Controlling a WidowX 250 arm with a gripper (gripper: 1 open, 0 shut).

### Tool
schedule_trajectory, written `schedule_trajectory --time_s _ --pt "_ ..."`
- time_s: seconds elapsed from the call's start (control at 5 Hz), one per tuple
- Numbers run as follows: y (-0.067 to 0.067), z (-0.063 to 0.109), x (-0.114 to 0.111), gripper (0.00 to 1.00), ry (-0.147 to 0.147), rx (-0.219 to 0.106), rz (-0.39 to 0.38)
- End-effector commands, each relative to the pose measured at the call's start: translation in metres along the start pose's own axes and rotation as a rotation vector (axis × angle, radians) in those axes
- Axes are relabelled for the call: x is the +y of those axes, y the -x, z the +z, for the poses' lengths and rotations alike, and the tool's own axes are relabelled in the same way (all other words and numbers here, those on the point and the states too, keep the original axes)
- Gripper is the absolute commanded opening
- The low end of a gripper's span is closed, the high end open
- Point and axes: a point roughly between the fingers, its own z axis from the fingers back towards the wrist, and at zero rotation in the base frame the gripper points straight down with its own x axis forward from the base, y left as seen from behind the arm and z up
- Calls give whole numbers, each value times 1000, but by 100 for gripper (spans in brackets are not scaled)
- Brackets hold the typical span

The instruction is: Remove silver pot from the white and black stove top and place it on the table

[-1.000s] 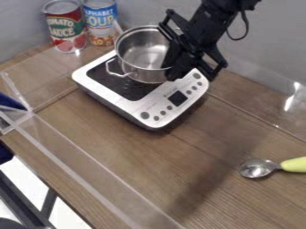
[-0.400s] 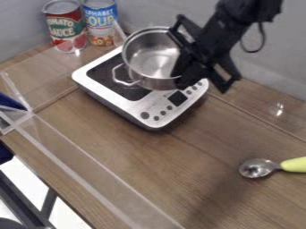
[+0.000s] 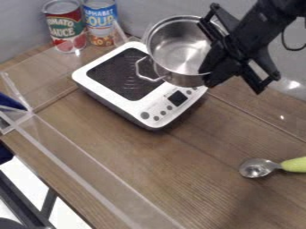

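Clock face: 12 is pointing to the top of the view, 6 to the bottom.
Silver pot (image 3: 178, 55): shifting toward 2 o'clock since the earlier frames, now hanging tilted, partly overlapping the stove top's 2 o'clock corner in the view.
Pot handle (image 3: 145, 70): sticking out on the pot's 8 o'clock side.
Claw (image 3: 213, 49): closing together on the pot's 3 o'clock side, clamping it; the exact contact is hiding behind black fingers.
Arm (image 3: 260, 25): reaching in from 1 o'clock, sitting farther toward 3 o'clock than before.
Stove top (image 3: 96, 87): staying in place, showing more of its black cooking surface (image 3: 124, 73) than earlier.
Button panel (image 3: 171, 105): facing 4 o'clock on the stove top.
Tomato sauce can (image 3: 66, 27) and soup can (image 3: 100, 22): standing side by side at 11 o'clock, not moving.
Spoon (image 3: 259, 167): lying at 4 o'clock, its yellow-green handle (image 3: 294, 165) pointing to 3 o'clock, unchanged.
Table (image 3: 156, 165): offering bare wood from the stove top's 6 o'clock side round to the spoon.
Clear barrier (image 3: 74, 167): running along the table's edge from 9 toward 6 o'clock, bounding that room.
Wall (image 3: 162, 9): closing off the 12 o'clock side.
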Motion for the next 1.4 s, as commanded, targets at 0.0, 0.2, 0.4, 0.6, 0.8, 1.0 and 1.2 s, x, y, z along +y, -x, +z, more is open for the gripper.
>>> schedule_trajectory --time_s 0.0,0.2,0.4,0.6,0.8,1.0,1.2 --pt "-8 19 -3 0 -3 -73 42" --pt "-13 14 -15 0 6 -51 57" --pt "-13 4 -38 0 -8 -61 32" --pt "-13 -4 -60 0 -19 -71 11" --pt "-21 -19 -63 0 -24 -37 77" --pt "-24 -26 -61 0 -22 -13 142" --pt "-30 -27 -63 0 -28 -9 172"
